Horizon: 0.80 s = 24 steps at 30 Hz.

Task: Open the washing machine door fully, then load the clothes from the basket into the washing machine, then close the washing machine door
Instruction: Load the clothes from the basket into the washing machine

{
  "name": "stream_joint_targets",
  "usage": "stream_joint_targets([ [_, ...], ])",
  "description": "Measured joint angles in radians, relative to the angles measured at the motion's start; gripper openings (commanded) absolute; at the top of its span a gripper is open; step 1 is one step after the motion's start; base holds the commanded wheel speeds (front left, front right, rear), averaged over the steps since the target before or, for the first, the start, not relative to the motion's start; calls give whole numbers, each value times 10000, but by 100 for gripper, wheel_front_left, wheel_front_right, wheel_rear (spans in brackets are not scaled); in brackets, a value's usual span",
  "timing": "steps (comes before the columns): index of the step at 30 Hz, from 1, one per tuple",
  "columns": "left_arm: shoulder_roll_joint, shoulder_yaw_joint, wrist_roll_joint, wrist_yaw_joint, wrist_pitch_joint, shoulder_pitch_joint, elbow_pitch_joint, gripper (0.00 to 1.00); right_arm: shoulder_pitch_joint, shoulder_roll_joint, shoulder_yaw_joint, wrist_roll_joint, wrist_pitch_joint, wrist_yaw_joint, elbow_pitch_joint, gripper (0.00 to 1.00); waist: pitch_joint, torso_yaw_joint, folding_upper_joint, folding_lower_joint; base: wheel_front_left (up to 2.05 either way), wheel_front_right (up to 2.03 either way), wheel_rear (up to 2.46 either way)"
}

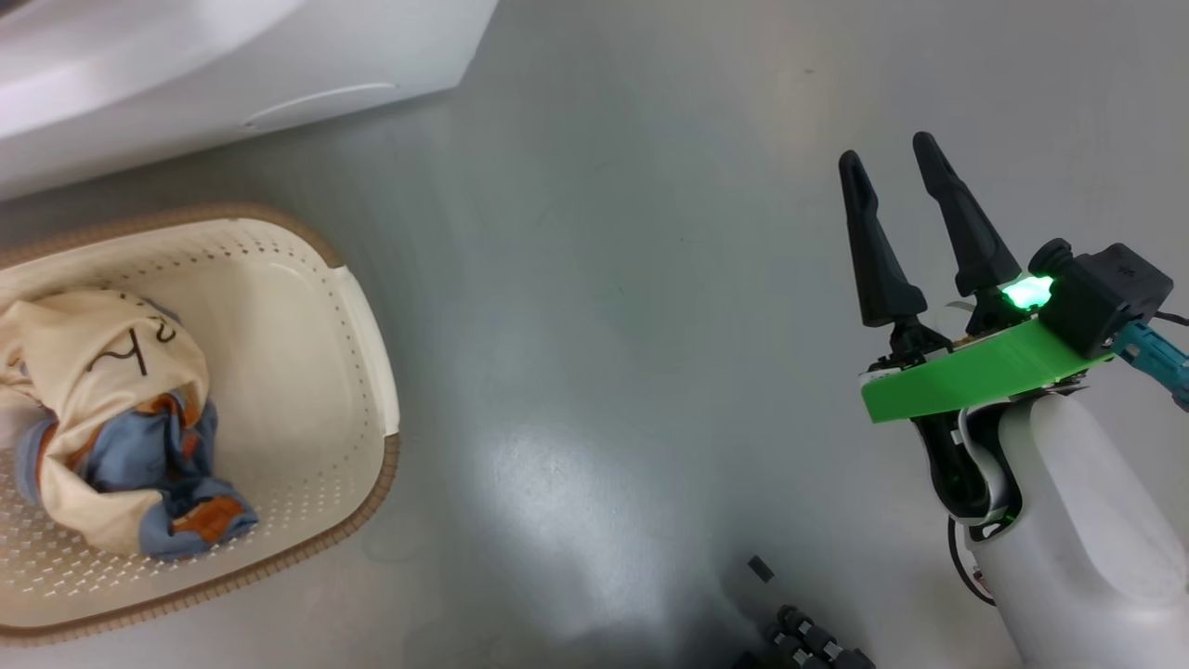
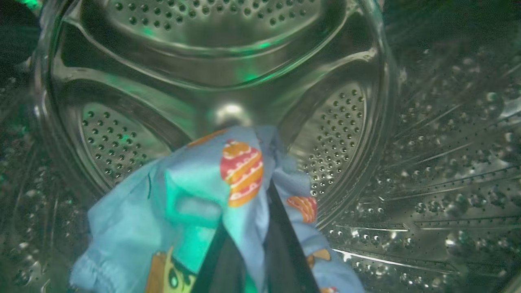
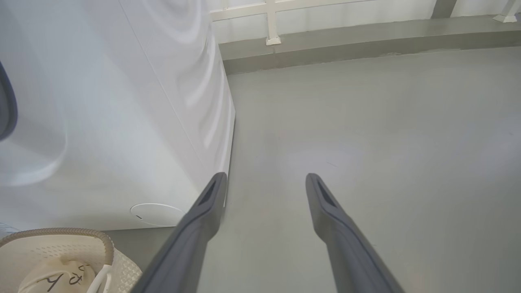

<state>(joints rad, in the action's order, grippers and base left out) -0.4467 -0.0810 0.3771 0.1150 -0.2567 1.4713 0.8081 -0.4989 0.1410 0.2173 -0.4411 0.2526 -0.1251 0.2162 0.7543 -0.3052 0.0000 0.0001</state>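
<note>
L pincer (image 2: 256, 219) is seen clenched on a blue garment (image 2: 195, 191) w/ orange prints. The cloth is pinched between both dark fingers, and both fingers are left in plain view. Pincer and garment are held inside the drum (image 2: 228, 61) of the washing machine (image 1: 232, 56), w/ perforated steel seen all round. The drum's back wall lies at 12 o'clock of the garment in the L wrist view, and a green glow is cast on metal and fabric.

R pincer (image 1: 887, 153) is held released, nothing between its fingers, at 3 o'clock in the head view. It is poised over bare grey floor (image 1: 604, 325), fingers pointed toward 12. In the R wrist view the machine's white side is seen at 9–10 o'clock, its round white cap (image 3: 156, 213) low on the front at 8.

Basket (image 1: 307, 279) is set on the floor at 8 o'clock in the head view, well apart from the R pincer and near the machine's base at 11. More clothes (image 1: 111, 418), cream w/ black marks wrapped round blue-orange fabric, are bunched at the basket's 9 o'clock side.
</note>
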Motion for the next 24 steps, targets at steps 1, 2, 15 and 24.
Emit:
stream_joint_targets([
  [1,10,153,4,0,0,-11,-21,0,0,-42,0,6,0,0,2,100,27,-25,0,0,0,0,0],
  [2,15,217,2,0,0,-50,33,0,0,-73,0,13,0,0,10,100,38,-39,0,0,0,0,0],
  [15,347,-430,196,92,1758,-201,3035,100,-1,-111,12,15,0,-2,115,100,-221,32,0,-1,0,0,0],
  [24,399,-999,821,161,2119,-396,3381,100,0,-134,73,13,0,-2,232,100,-815,53,0,-1,0,0,0],
])
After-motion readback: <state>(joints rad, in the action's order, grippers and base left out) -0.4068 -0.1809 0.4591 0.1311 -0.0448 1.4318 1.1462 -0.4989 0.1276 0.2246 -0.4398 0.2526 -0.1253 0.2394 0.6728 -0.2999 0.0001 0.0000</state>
